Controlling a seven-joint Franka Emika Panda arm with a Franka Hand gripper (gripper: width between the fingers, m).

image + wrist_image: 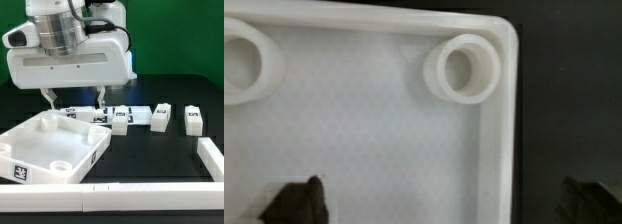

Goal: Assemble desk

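One desk top (42,145), four legs (160,117) (tagged), one gripper (75,101), jaws apart, empty

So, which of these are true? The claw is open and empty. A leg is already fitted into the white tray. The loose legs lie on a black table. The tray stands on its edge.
1. The gripper is open and holds nothing. True.
2. A leg is already fitted into the desk top. False: the sockets that show are empty rings.
3. The legs lie loose on the black table. True; they sit to the exterior view's right of the desk top.
4. The desk top stands on its edge. False: it lies flat with its rim up.
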